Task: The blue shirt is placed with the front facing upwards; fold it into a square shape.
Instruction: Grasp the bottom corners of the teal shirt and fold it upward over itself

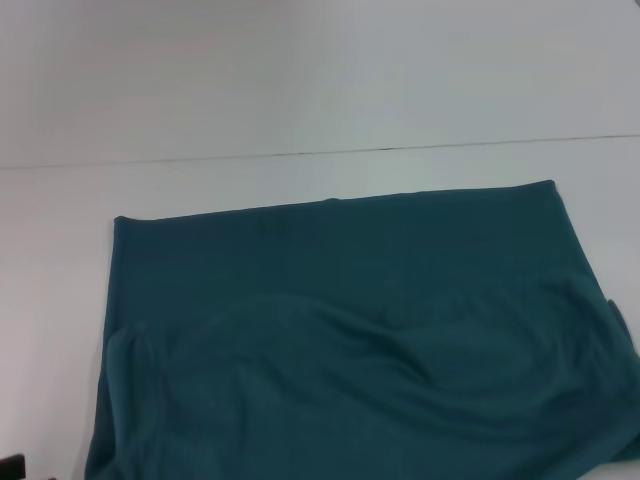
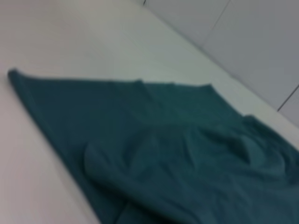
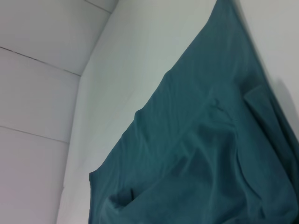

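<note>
As the blue shirt lies spread across my white bench, it shows only plain teal cloth, with no lettering or neckline to be seen. Its far edge runs as a straight fold line, ending in one corner at my left and another at my right. Nearer to me than that edge, the cloth is smooth for a band and then rises into soft, rounded wrinkles, with a long curved ridge crossing the middle. The shirt's near part runs out of the head view, and its right side reaches that view's border. Beyond the shirt's far edge, bare bench continues to a thin dark seam.

In the left wrist view the shirt lies flat on the bench, one pointed corner away from the rumpled part. In the right wrist view the shirt lies on the bench.

Neither my left hand nor my right hand appears, so I cannot tell how far either is open or whether it has hold of anything.
</note>
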